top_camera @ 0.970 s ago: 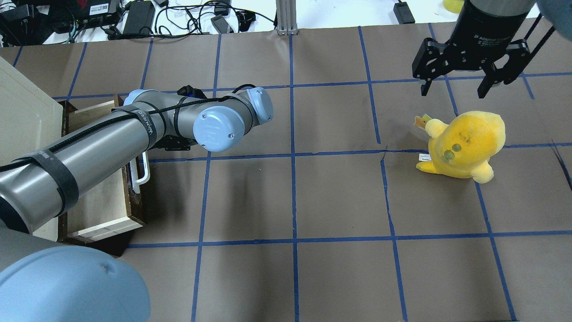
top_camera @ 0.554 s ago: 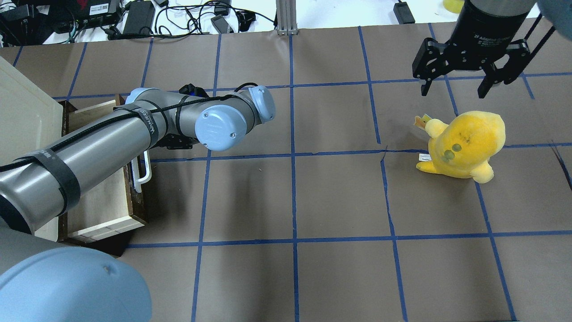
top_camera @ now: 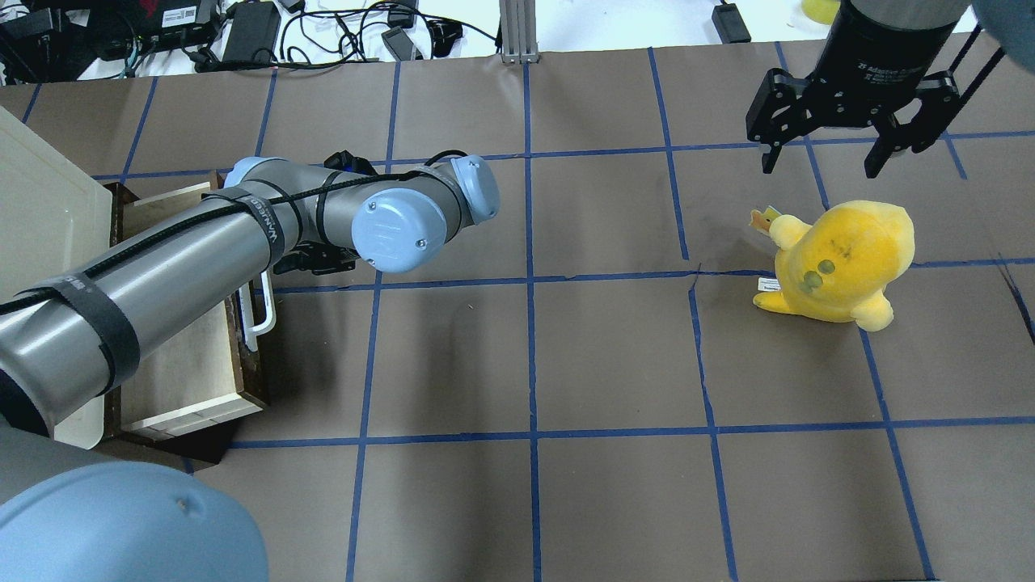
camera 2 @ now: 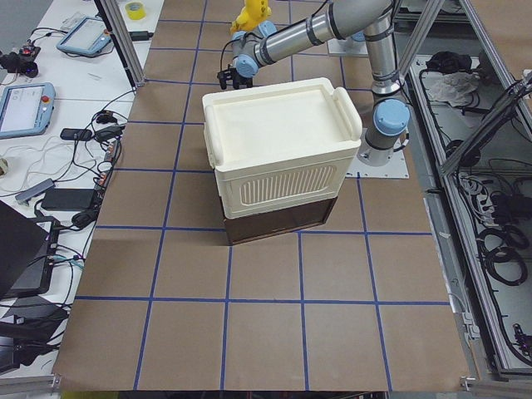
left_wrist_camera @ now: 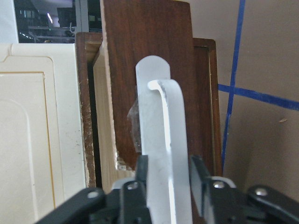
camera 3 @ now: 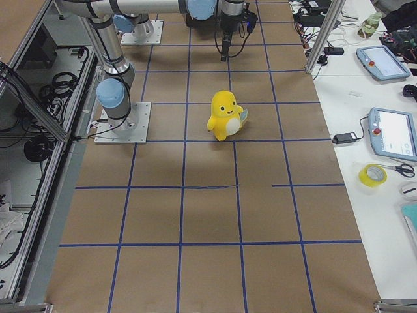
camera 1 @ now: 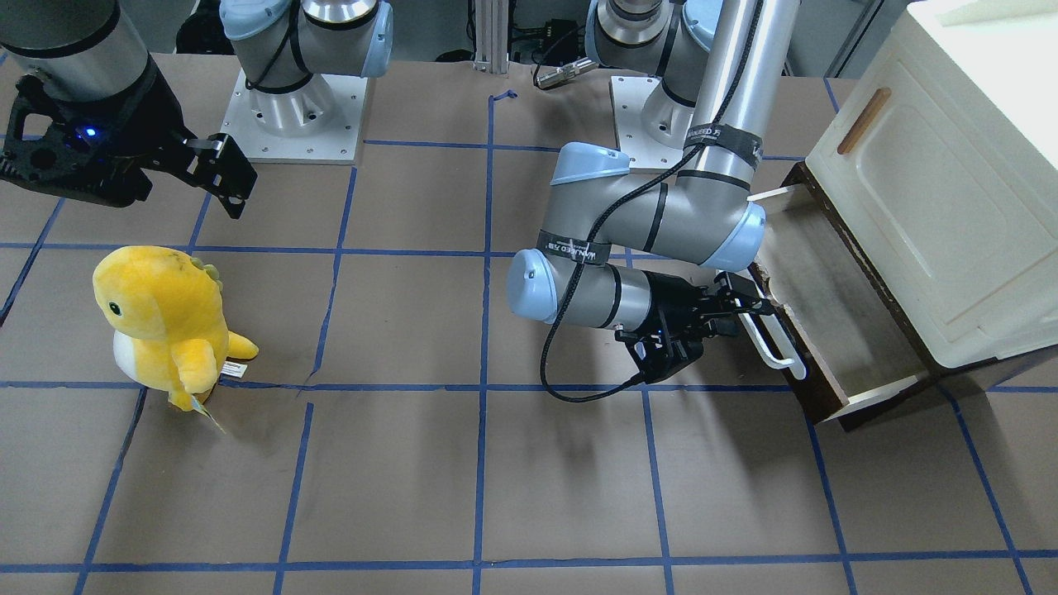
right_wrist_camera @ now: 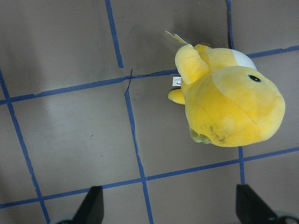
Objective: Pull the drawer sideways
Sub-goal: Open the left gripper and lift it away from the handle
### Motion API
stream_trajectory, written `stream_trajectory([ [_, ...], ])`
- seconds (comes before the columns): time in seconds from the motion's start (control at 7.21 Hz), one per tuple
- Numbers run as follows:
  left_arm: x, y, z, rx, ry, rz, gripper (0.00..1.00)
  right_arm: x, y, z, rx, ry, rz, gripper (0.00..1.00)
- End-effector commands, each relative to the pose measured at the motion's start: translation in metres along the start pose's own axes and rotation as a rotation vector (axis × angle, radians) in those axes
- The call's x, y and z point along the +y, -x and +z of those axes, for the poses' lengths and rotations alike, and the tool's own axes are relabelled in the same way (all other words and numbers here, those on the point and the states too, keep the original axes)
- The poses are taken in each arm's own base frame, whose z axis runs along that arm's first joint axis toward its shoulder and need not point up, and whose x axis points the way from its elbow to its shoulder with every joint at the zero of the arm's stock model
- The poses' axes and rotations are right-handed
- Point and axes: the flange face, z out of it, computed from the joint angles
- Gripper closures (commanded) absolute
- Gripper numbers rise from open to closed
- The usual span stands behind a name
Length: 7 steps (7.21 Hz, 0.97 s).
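The drawer (camera 1: 835,318) stands partly pulled out of the base of a cream cabinet (camera 1: 934,190). It has a dark brown front (left_wrist_camera: 149,70), a white bar handle (camera 1: 767,340) and pale inner walls. My left gripper (camera 1: 736,310) is opening around the handle (left_wrist_camera: 161,154), one finger (left_wrist_camera: 140,179) on each side. In the overhead view the drawer (top_camera: 190,364) and handle (top_camera: 263,311) lie partly under my left arm. My right gripper (top_camera: 822,162) hangs open and empty at the far right, above a yellow plush toy (top_camera: 841,259).
The plush toy (camera 1: 165,322) stands on the brown paper table cover with its blue tape grid and shows in the right wrist view (right_wrist_camera: 229,102). The cabinet (camera 2: 278,141) has a door panel with a small wooden handle (camera 1: 862,121). Cables and devices lie beyond the far edge (top_camera: 267,32).
My left gripper has begun to open around the handle, and the drawer has stayed where it was. The right arm and the plush toy have not moved.
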Motion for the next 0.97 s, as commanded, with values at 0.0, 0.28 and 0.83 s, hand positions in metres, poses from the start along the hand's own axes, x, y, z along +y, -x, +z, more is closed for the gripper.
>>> stream_trajectory([
  [0.0,0.006,0.022,-0.014,0.086,0.028,0.076,0.0,0.0,0.0,0.0,0.0,-0.001,0.001,0.0],
  [0.28,0.004,0.081,-0.057,0.425,0.038,0.169,0.0,0.0,0.0,0.0,0.0,-0.001,-0.001,0.0],
  [0.83,0.042,0.258,-0.103,0.928,-0.138,0.158,0.0,0.0,0.0,0.0,0.0,-0.001,0.001,0.0],
])
